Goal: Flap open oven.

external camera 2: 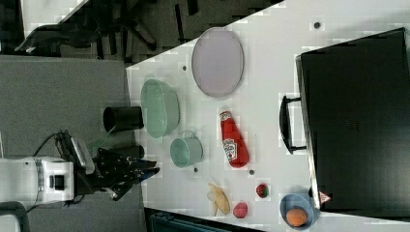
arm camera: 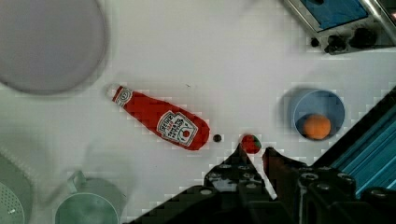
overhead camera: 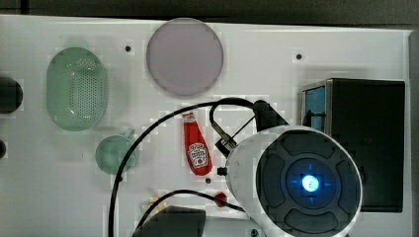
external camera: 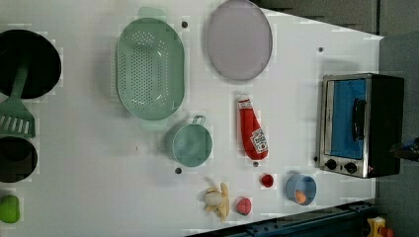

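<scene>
The oven [overhead camera: 368, 143] is a black-topped box at the top view's right, with its blue glass door [external camera: 346, 116] closed and the dark bar handle [external camera 2: 285, 123] standing off the front. Its knobs [arm camera: 345, 39] show in the wrist view. In the right view my gripper [external camera 2: 147, 170] hangs high off the table, far from the oven. My gripper [arm camera: 254, 151] has its fingertips [arm camera: 239, 154] drawn close, with a narrow gap and nothing between them. A small strawberry [arm camera: 251, 143] lies on the table far below that gap. The white arm body [overhead camera: 296, 182] covers the oven's front corner from above.
A ketchup bottle [external camera: 253, 131], a green cup [external camera: 191, 144], a green colander [external camera: 149, 69] and a grey plate [external camera: 239, 39] lie on the white table [external camera: 89, 163]. A blue bowl [external camera: 300, 189] holding an orange sits beside the oven's knob end, with a banana [external camera: 217, 200] nearby.
</scene>
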Robot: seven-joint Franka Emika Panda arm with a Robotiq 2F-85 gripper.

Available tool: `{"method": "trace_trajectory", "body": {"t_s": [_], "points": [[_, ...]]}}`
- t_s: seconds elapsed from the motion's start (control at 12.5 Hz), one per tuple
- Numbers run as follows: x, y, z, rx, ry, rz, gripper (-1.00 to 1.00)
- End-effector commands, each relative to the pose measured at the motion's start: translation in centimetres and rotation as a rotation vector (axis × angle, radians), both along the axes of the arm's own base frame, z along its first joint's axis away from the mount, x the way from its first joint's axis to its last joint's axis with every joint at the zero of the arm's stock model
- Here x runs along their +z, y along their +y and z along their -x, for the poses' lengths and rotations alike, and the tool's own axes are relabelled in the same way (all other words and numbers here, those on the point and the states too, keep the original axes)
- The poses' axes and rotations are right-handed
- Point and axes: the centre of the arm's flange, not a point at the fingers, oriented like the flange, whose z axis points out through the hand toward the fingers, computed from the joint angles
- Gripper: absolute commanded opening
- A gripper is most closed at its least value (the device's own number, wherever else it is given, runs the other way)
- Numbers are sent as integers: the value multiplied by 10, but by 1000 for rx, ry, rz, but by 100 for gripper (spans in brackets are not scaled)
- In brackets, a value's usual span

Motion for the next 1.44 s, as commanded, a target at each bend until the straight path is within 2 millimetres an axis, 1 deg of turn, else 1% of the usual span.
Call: {"method": "trace_trajectory", "body": {"t_s": [0.08,0.4,0.8,1.04,1.28,1.44], "points": [[-4,-26,-1,149,-29,-4,-65],[-38,-68,-8,383,-103,10,-65],[-90,-116,-4,541,-110,9,-65],[-113,-147,-10,654,-119,39,-65],[-138,-180,-14,666,-123,62,-65],[-155,-196,-15,642,-111,72,-65]]}}
